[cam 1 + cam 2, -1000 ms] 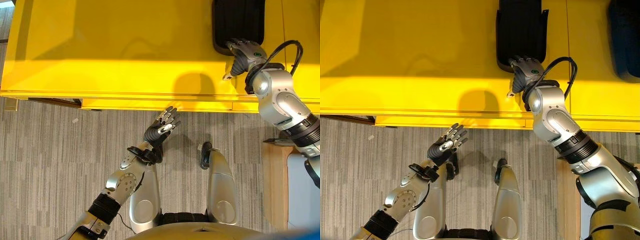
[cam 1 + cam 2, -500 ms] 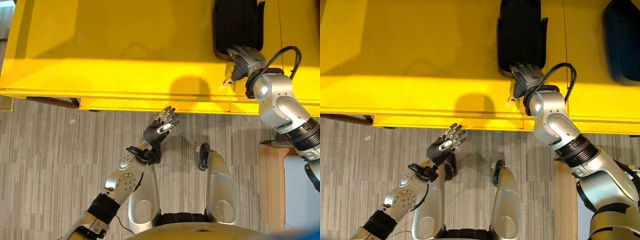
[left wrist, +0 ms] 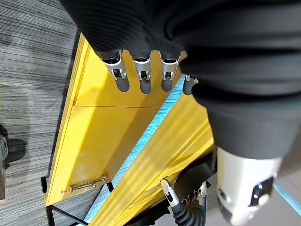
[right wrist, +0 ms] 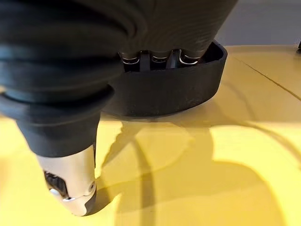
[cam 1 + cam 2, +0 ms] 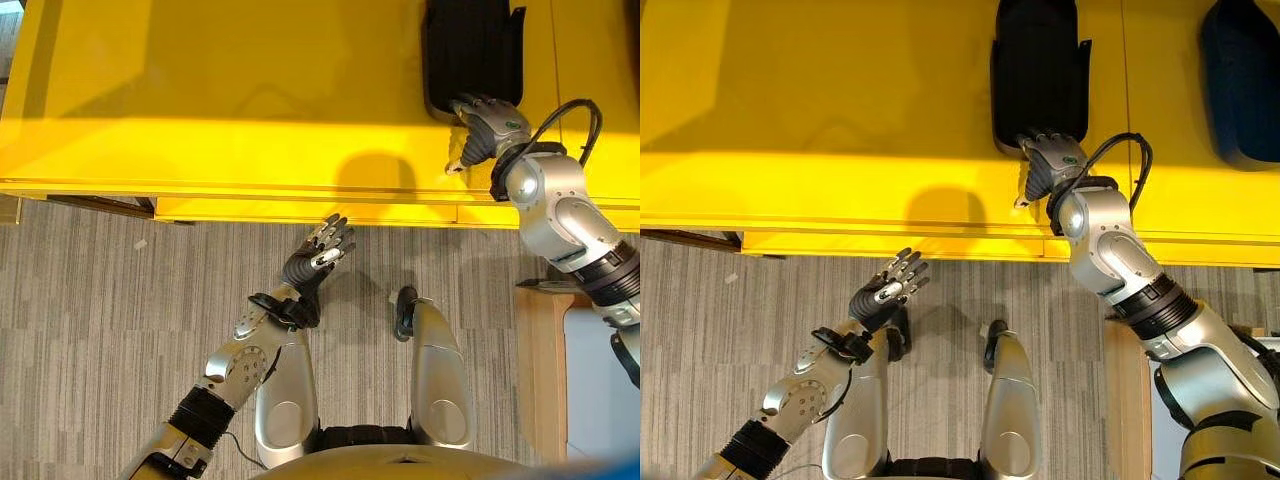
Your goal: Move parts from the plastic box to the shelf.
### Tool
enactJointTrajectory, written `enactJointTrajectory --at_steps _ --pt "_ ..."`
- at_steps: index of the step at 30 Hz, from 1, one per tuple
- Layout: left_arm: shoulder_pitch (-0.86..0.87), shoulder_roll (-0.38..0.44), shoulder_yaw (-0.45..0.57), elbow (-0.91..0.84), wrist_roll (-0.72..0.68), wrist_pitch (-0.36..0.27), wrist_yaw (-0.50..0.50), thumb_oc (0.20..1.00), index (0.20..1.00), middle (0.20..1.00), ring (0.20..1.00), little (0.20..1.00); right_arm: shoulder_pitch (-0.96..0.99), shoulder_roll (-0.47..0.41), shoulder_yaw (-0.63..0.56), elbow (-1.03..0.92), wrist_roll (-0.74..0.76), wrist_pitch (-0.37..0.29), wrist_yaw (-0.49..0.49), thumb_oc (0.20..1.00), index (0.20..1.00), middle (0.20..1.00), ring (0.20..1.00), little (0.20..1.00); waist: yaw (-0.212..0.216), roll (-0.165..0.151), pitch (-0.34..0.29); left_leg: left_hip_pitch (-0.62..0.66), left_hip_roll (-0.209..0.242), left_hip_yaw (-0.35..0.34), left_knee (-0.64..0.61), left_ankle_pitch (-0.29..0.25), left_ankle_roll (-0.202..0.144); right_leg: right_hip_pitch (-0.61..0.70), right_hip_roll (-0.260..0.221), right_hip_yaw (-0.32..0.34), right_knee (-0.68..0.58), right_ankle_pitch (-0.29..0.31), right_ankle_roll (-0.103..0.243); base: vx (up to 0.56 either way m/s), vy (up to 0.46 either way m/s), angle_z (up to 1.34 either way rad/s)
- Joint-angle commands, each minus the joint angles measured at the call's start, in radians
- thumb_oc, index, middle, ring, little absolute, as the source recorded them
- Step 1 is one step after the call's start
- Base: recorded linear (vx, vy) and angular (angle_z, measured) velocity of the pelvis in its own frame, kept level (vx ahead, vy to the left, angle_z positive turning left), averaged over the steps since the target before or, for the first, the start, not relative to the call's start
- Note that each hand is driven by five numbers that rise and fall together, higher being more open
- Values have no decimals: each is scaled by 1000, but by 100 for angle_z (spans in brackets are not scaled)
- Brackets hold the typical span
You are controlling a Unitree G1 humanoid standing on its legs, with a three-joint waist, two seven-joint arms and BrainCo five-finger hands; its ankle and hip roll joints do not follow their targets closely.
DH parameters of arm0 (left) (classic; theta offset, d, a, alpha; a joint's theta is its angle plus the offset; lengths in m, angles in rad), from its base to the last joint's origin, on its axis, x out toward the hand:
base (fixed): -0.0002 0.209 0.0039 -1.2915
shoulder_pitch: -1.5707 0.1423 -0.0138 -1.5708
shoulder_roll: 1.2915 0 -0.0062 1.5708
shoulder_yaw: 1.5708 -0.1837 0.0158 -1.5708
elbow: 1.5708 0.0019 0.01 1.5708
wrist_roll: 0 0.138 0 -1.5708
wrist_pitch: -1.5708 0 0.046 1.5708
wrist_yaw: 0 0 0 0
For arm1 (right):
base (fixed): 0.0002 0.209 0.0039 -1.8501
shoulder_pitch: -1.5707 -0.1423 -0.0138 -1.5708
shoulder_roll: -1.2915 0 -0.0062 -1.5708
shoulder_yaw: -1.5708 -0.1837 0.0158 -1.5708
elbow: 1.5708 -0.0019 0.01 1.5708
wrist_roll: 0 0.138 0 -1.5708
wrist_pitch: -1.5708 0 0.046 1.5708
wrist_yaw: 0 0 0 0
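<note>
Since a second ago my right hand [image 5: 1050, 160] has crept a little toward 6 o'clock, the black part coming with it, and its fingers [image 4: 155, 57] reach over the near rim of the black part [image 5: 1040, 70]; my left hand [image 5: 318, 255] has drifted slightly toward 7 o'clock over the carpet [image 5: 90, 320].

I see the black part as a long, dark, matte tray-like piece with a raised, rounded rim, lying flat on the yellow shelf [image 5: 220, 90] at about 1 o'clock from me, its long side running toward 12. From the right wrist view its near wall is a smooth curved band, and my right fingers drop behind that wall into the hollow, so I cannot tell whether they are curled on it or straight. The thumb [image 4: 70, 188] hangs apart, on my side of the wall, above the yellow surface.

My left hand hovers low at 6 o'clock, just short of the shelf's front edge, fingers [image 3: 141, 77] spread apart and straight, holding nothing.

A second dark blue-black part [image 5: 1240, 80] lies on the same shelf at about 2 o'clock, well apart from the first. A pale wooden board [image 5: 545, 370] sits on the carpet at 4 o'clock. Nothing lies between my right hand and the black part.
</note>
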Motion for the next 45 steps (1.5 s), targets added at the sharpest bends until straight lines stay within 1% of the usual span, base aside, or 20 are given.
enactJointTrajectory --at_steps 1,4,5,6,7,9,11,13,15,20,23,28,33,35,36,37,38,39,42,45 --pt "32 -19 -32 -124 -1 -36 -38 1000 1000 1000 1000 1000 93 -34 10 28 115 -55 -201 1000 1000 1000 1000 1000 12 22 -28 94 -24 14 -51 -91 39 -7 71 -36 148 -89 -67 27 39 -2" --pt "17 -29 -44 -114 -2 -58 2 1000 1000 1000 1000 1000 73 12 -38 -13 138 -122 -472 1000 1000 1000 1000 1000 2 30 -28 96 -25 18 -42 -99 43 -8 74 -27 153 -93 -69 49 98 -8" --pt "10 -44 -56 -110 -8 -86 18 1000 1000 1000 1000 1000 68 79 -104 -53 110 -188 -644 1000 1000 1000 1000 1000 -8 43 -28 95 -30 18 -38 -105 47 -11 79 -17 157 -98 -71 46 122 -12" --pt "10 -45 -57 -109 -9 -86 19 1000 1000 1000 1000 1000 68 83 -107 -55 107 -191 -648 1000 1000 1000 1000 1000 -8 44 -28 95 -31 18 -37 -105 47 -10 79 -17 158 -98 -71 45 114 -16" --pt "8 -51 -63 -108 -18 -89 12 1000 1000 1000 1000 1000 68 107 -128 -69 92 -216 -697 1000 1000 1000 1000 1000 -10 48 -28 95 -34 17 -35 -109 47 -10 80 -13 159 -100 -72 26 44 -17" --pt "9 -64 -79 -102 -43 -108 -43 1000 1000 1000 1000 1000 70 159 -173 -103 65 -290 -791 1000 1000 1000 1000 1000 -16 59 -28 99 -43 15 -30 -117 48 -5 85 -4 155 -102 -72 43 70 -13" --pt "11 -68 -84 -99 -39 -111 -41 1000 1000 1000 1000 1000 72 173 -182 -113 53 -306 -808 1000 1000 1000 1000 1000 -16 63 -28 101 -47 15 -32 -118 49 -4 87 -2 153 -102 -72 31 45 -1" --pt "13 -78 -99 -92 -26 -125 -10 1000 1000 1000 1000 1000 68 204 -204 -145 13 -372 -866 1000 1000 1000 1000 1000 -16 73 -28 110 -57 12 -40 -119 51 1 89 4 151 -103 -72 7 47 -1" --pt "12 -88 -104 -80 -29 -141 -21 1000 1000 1000 1000 1000 72 230 -225 -199 -31 -420 -896 1000 1000 1000 1000 1000 -16 83 -28 110 -59 18 -66 -88 54 -8 93 2 137 -77 -77 -42 32 0" --pt "24 -104 -113 -67 -29 -162 -30 1000 1000 1000 1000 1000 124 261 -232 -298 -71 -489 -900 1000 1000 1000 1000 1000 -23 98 -28 165 -79 14 -146 -55 42 35 99 10 70 -54 -67 34 38 -4" --pt "26 -105 -113 -62 -35 -165 -32 1000 1000 1000 1000 1000 144 262 -224 -317 -74 -485 -884 1000 1000 1000 1000 1000 -26 99 -28 184 -81 14 -172 -44 37 52 99 10 45 -46 -64 0 0 0" --pt "46 -103 -99 -51 -43 -184 -29 1000 1000 1000 1000 1000 256 234 -197 -321 33 -525 -875 1000 1000 1000 1000 1000 -44 91 -47 270 -67 28 -280 -3 22 134 93 -5 -77 -5 -52 44 19 -1" --pt "101 -90 -66 -65 -20 -167 -27 1000 1000 1000 1000 1000 487 179 -243 -331 151 -625 -883 1000 1000 1000 1000 1000 -67 83 -95 358 -47 50 -400 41 4 225 79 -29 -224 46 -31 80 62 -3" --pt "130 -80 -55 -62 20 -161 -30 1000 1000 1000 1000 1000 587 160 -273 -330 214 -702 -853 1000 1000 1000 1000 1000 -78 77 -118 393 -38 58 -446 56 -3 264 72 -38 -284 65 -20 88 88 -15" --pt "148 -73 -41 -55 33 -129 -93 1000 1000 1000 1000 1000 668 154 -295 -326 300 -753 -796 1000 1000 1000 1000 1000 -87 70 -138 424 -34 69 -486 68 -6 297 66 -46 -335 83 -9 72 89 -11" --pt "150 -72 -40 -54 33 -125 -106 1000 1000 1000 1000 1000 674 154 -297 -326 309 -752 -791 1000 1000 1000 1000 1000 -88 70 -139 427 -34 70 -489 69 -7 301 66 -47 -340 85 -8 59 104 -4" --pt "162 -67 -36 -62 34 -110 -164 1000 1000 1000 1000 1000 701 148 -306 -313 344 -754 -770 1000 1000 1000 1000 1000 -93 67 -147 441 -29 74 -503 73 -7 316 62 -50 -360 92 -5 24 106 -2" --pt "181 -54 -32 -71 28 -117 -208 1000 1000 1000 1000 1000 727 136 -316 -286 364 -789 -763 1000 1000 1000 1000 1000 -96 66 -157 457 -26 80 -520 77 -9 337 59 -54 -389 99 -1 28 146 -5" --pt "220 -24 -26 -80 -13 -138 -278 1000 1000 1000 1000 1000 789 114 -342 -266 391 -856 -748 1000 1000 1000 1000 1000 -103 59 -176 481 -25 95 -537 76 -7 369 49 -65 -424 113 14 10 149 -13" --pt "235 4 -38 -63 2 -105 -303 1000 1000 1000 1000 1000 824 97 -364 -264 440 -864 -768 1000 1000 1000 1000 1000 -106 41 -188 482 -32 104 -516 54 9 383 42 -67 -433 121 23 -35 158 -6"
